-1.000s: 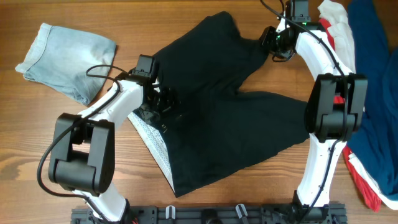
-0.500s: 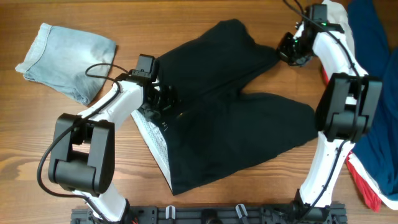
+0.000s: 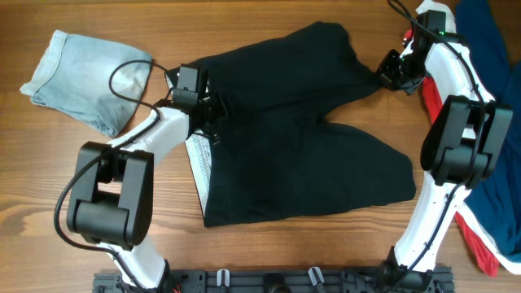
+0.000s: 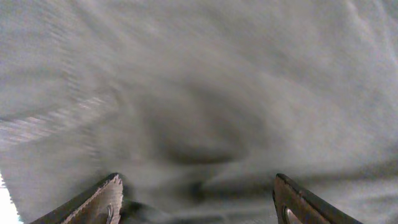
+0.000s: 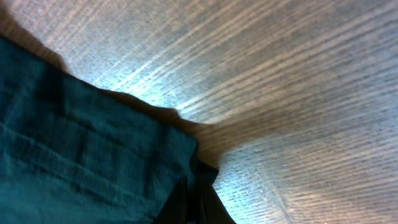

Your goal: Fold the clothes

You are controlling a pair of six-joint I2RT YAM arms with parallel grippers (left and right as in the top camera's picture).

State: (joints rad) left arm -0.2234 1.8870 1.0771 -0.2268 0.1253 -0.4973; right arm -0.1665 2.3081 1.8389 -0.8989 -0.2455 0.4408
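Spreading step: judged to be flattening the garment before the first fold.
Worktop (image 3: 49, 187): wooden, carrying everything.
Black shorts (image 3: 309, 163): centre of the frame, mostly flat; the speckled waistband lining (image 3: 198, 167) shows at their left edge, one leg reaches to the upper right, the other lies lower right.
Blue and red garments (image 3: 488, 263): heaped at the right edge, just beside the right arm.
Pale denim shorts (image 3: 85, 77): upper left, apart from the black pair.
Right end effector (image 3: 396, 72): upper right, closed on the hem corner of the upper leg.
Left end effector (image 3: 213, 112): at the waistband's upper corner; its fingers (image 4: 106, 202) stand wide apart with fabric filling the view, and no pinch is evident.
Doing it well: draw the leg outward low and level, gently, so the hem straightens without dragging the waistband or catching the heap.
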